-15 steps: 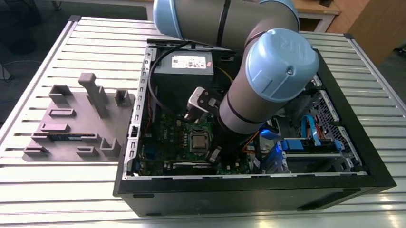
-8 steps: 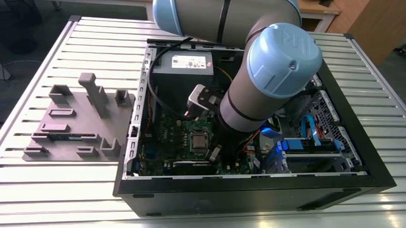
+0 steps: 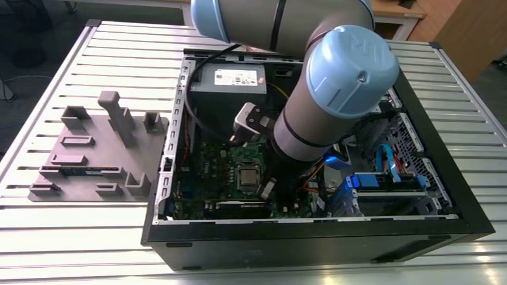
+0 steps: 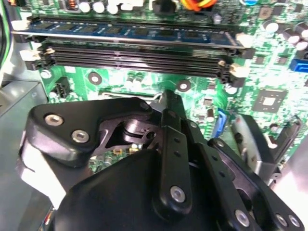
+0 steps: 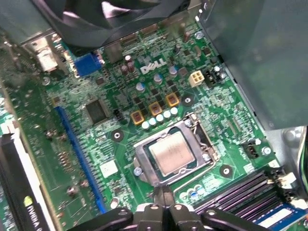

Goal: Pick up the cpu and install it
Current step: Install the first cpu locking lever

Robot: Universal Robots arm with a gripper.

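Observation:
The cpu (image 5: 172, 152), a shiny silver square with a thin rim, lies flat inside the metal-framed socket (image 5: 144, 166) of the green motherboard (image 5: 120, 101). In the exterior view the cpu (image 3: 248, 176) sits mid-board inside the open computer case (image 3: 317, 231), just to the exterior view's left of the arm. My gripper (image 5: 163, 196) hovers just off one edge of the socket, apart from the chip. Its black fingers (image 4: 172, 108) are shut together with nothing between them. The gripper's black linkage hides part of the board in the second wrist view.
Memory slots (image 4: 134, 55), one holding a blue module, run beside the socket. A grey power supply (image 3: 230, 80) stands at the case's far end, and blue cables and a drive cage (image 3: 388, 181) lie at the exterior view's right. A grey fixture plate (image 3: 87, 160) rests on the slatted table.

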